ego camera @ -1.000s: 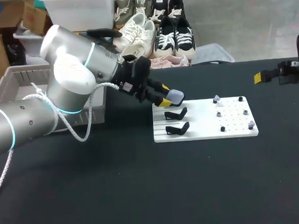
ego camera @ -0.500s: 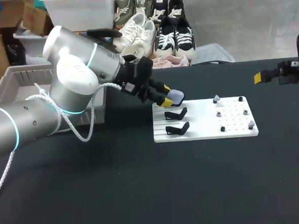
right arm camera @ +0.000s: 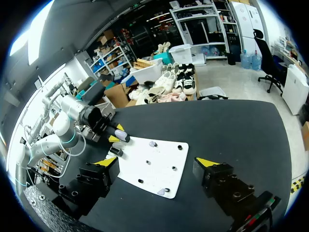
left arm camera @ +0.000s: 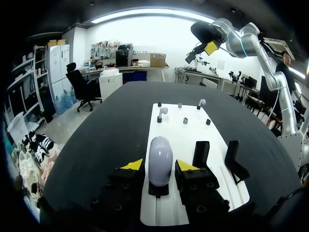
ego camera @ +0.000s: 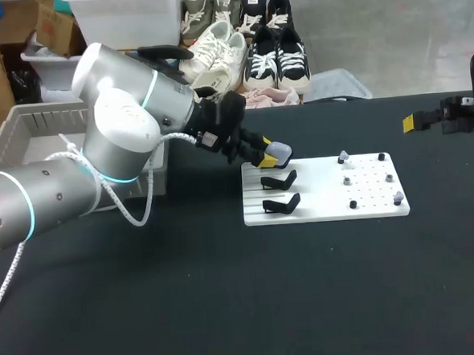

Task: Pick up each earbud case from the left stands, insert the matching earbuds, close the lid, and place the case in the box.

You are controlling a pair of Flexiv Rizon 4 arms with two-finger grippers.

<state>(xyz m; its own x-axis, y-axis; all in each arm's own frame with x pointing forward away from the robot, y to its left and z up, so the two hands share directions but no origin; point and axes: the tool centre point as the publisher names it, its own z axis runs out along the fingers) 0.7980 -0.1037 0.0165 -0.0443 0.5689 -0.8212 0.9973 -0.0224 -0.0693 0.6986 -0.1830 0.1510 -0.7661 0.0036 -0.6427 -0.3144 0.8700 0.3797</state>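
Pick-up step: left pincer (left arm camera: 159, 166) is straddling the pale earbud case (left arm camera: 160, 162), which is sitting on its black stand (left arm camera: 158, 189); fingers apart, not clamping. Next: closing squarely, lifting clear. Right pincer (right arm camera: 158, 162) is hanging agape.

My left arm (ego camera: 117, 124) logs silver-grey shells, cyan light rings and a white cable (ego camera: 138, 224) looped under it, while left gripper (ego camera: 265, 154) and right gripper (right arm camera: 158, 162) are black-bodied and yellow-tipped.

1. Pale lavender-grey is being shown by the earbud case (left arm camera: 160, 154) at the white board (ego camera: 319, 206)'s corner.
2. Plain black is being shown by the two stands (ego camera: 281, 204) on the board and by the table (ego camera: 229, 307) beneath it.
3. Bright yellow is being shown on the left gripper (left arm camera: 160, 166)'s tips.
4. Silver-white with a cyan ring is being shown by the left arm (ego camera: 121, 120).
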